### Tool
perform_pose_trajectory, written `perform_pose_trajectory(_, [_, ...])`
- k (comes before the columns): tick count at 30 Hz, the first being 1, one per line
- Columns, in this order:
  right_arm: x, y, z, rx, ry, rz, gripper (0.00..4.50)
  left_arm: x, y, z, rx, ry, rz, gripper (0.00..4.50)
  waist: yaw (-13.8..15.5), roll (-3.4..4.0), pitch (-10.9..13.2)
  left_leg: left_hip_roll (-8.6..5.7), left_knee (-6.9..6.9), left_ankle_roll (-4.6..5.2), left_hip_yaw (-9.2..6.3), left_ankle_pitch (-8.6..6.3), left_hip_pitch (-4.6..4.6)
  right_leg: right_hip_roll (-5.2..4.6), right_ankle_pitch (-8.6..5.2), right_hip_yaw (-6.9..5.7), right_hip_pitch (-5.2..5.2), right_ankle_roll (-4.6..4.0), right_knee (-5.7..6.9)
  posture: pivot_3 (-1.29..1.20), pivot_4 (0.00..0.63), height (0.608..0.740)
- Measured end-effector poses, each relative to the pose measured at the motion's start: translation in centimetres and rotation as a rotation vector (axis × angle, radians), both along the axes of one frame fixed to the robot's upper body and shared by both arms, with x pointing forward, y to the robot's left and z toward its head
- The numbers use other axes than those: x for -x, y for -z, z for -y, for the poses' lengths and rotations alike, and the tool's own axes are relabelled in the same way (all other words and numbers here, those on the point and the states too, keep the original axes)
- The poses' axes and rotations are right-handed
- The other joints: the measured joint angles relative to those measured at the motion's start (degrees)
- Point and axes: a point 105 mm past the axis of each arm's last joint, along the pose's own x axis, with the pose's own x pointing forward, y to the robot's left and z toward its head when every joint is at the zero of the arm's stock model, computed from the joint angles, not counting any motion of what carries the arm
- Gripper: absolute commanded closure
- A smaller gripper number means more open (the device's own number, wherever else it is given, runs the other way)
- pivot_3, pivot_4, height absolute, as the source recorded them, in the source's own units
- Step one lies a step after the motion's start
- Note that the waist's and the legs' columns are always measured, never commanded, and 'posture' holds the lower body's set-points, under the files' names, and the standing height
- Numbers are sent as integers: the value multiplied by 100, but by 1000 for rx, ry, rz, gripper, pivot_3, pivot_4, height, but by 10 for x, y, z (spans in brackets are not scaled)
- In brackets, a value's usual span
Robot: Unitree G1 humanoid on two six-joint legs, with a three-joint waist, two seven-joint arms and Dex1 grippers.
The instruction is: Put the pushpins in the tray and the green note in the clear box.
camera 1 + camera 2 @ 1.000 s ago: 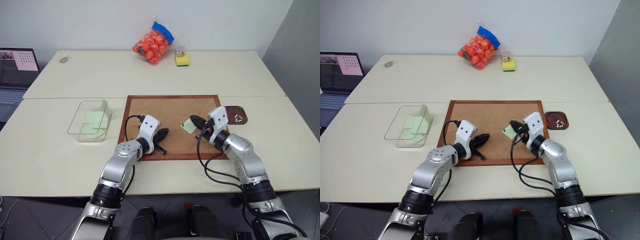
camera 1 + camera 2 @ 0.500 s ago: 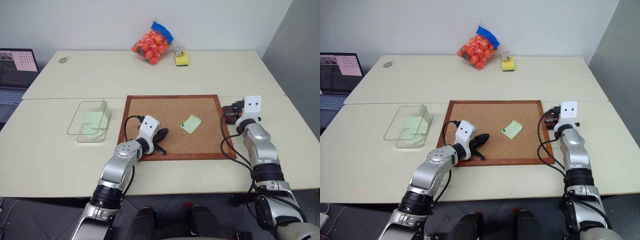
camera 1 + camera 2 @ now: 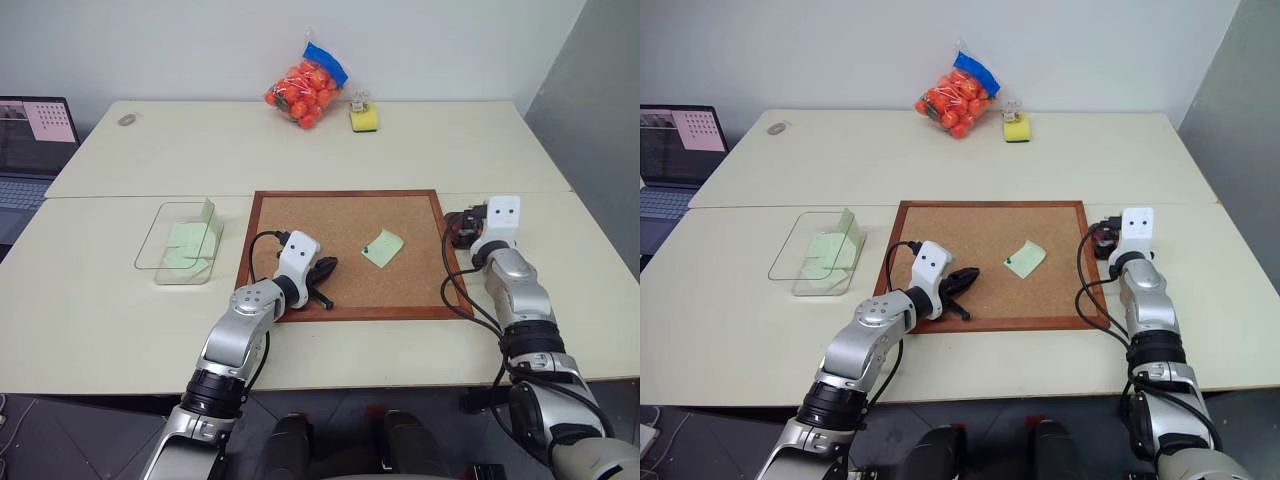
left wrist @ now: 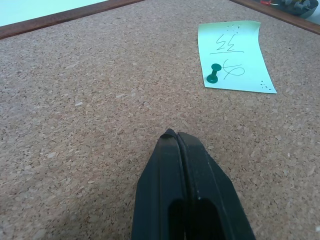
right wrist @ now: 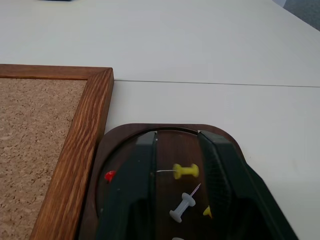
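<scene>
The green note (image 3: 384, 247) lies on the corkboard, held by a dark green pushpin (image 4: 213, 74) at its edge. My left gripper (image 4: 172, 134) rests shut on the cork, a hand's width short of the note, with nothing in it. At the board's right edge sits the brown tray (image 5: 165, 129). My right gripper (image 5: 177, 136) hovers open just over it. Between its fingers, a yellow pushpin (image 5: 185, 171) and a white pushpin (image 5: 182, 206) lie in the tray, with a red one (image 5: 109, 175) beside them. The clear box (image 3: 150, 240) stands left of the board with green paper inside.
The wood-framed corkboard (image 3: 330, 225) fills the table's middle. At the far edge lie a bag of orange balls (image 3: 305, 88) and a yellow-green sponge (image 3: 364, 119). A laptop (image 3: 35, 140) stands at the far left.
My right gripper swung from the note on the corkboard to the tray at the right, and its fingers have parted. The left arm has not moved.
</scene>
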Motion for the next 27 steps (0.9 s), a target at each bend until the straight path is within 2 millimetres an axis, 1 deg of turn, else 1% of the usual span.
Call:
perform_pose_trajectory(1, [0,-1,0,1,1,3,2023,0,0,0,0,0,0,4500,0,0,0,0,0,0,0,0,0,0,0,0,0,0,0,0,150,740])
perform_pose_trajectory(2, [0,-2,0,1,2,4,1917,0,0,0,0,0,0,4500,0,0,0,0,0,0,0,0,0,0,0,0,0,0,0,0,150,740])
perform_pose_trajectory(3, [0,-2,1,2,3,5,1647,0,0,0,0,1,0,4500,0,0,0,0,0,0,0,0,0,0,0,0,0,0,0,0,150,740])
perform_pose_trajectory(4, [0,-2,1,3,4,5,1513,0,0,0,0,0,0,4500,0,0,0,0,0,0,0,0,0,0,0,0,0,0,0,0,150,740])
perform_pose_trajectory(10, [0,-4,4,18,11,11,79,0,0,0,0,1,0,4500,0,0,0,0,0,0,0,0,0,0,0,0,0,0,0,0,150,740])
perform_pose_trajectory(13, [2,-11,3,32,-13,40,79,0,0,0,0,1,0,4500,1,0,0,0,0,0,-1,0,0,0,0,-1,0,0,0,0,150,740])
perform_pose_trajectory(15, [6,-17,-4,43,-73,69,79,0,0,0,0,1,-1,4500,1,0,0,0,0,0,-1,0,0,0,-1,-1,0,1,0,0,150,740])
perform_pose_trajectory(17, [13,-23,-24,66,-210,103,79,0,0,0,0,-1,-1,4500,-1,0,0,1,0,0,-1,0,0,1,-12,-1,0,20,-1,0,150,740])
perform_pose_trajectory(21, [36,-33,-74,112,-521,159,79,0,-1,0,1,-2,0,4500,2,0,0,1,3,0,-5,0,1,1,-12,-3,2,24,0,0,150,740])
perform_pose_trajectory(24, [50,-34,-102,114,-675,163,79,-1,-1,0,2,-3,0,4500,3,0,0,1,3,0,-7,0,1,1,-12,-5,2,23,-1,0,150,740])
perform_pose_trajectory(27, [57,-26,-123,99,-753,141,79,-2,-1,-1,3,-5,-1,4500,4,0,0,1,3,0,-9,0,1,1,-12,-6,2,23,0,0,150,740])
